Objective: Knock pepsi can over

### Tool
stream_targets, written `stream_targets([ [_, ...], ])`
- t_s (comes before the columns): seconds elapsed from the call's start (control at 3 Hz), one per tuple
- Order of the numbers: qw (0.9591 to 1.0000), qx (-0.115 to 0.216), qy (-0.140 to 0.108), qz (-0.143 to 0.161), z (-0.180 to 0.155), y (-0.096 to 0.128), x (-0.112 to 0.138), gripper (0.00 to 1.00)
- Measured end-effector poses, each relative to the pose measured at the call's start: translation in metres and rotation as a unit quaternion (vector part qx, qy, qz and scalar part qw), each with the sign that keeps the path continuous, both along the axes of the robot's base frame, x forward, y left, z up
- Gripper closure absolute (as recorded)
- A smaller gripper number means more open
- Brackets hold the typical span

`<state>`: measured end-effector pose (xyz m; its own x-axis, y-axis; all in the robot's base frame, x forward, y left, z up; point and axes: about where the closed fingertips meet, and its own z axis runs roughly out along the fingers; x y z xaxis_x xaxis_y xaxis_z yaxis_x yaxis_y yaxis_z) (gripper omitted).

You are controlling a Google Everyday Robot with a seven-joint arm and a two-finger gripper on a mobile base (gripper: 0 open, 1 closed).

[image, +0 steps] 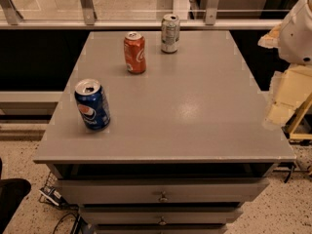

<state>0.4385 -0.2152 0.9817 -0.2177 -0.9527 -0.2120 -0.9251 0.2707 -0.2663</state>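
Note:
The pepsi can is dark blue with a round red-white-blue logo and a silver top. It stands upright near the front left corner of the grey table top. My gripper hangs off the right edge of the table, below the white arm, well to the right of the pepsi can and not touching anything on the table.
A red cola can stands upright at the back centre-left, and a silver-white can stands behind it to the right. The table has drawers at its front. A railing and glass run behind it.

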Motion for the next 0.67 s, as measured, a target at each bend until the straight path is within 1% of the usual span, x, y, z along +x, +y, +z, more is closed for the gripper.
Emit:
stream_targets([
  [0.33,1.0,0.0,0.0,0.0,0.0,0.0,0.0,0.0],
  [0.67,0.9991,0.038,-0.017,0.011,-0.009,0.013,0.004,0.0],
])
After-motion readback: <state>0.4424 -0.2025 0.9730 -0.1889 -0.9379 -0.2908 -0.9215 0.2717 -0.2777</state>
